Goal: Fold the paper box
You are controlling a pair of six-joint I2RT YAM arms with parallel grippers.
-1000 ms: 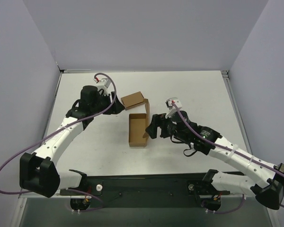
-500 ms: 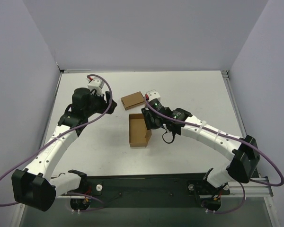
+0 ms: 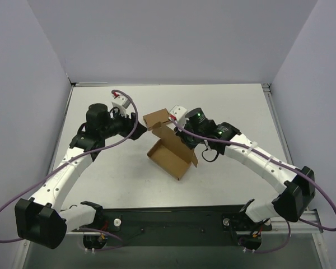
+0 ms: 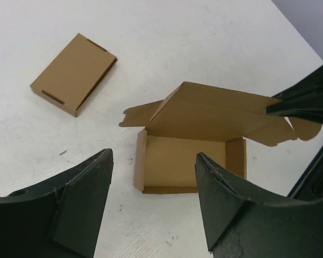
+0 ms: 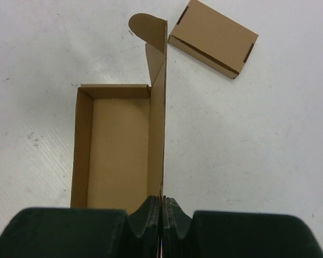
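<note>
Open brown paper box [image 3: 169, 156], lid flap [image 4: 215, 115] up

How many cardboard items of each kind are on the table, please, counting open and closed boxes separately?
open paper box: 1
closed flat box: 1
Total: 2

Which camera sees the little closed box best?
The left wrist camera: the little box lies whole, slots showing. The right wrist camera shows it too, right at the picture's top edge. From above it looks small.
</note>
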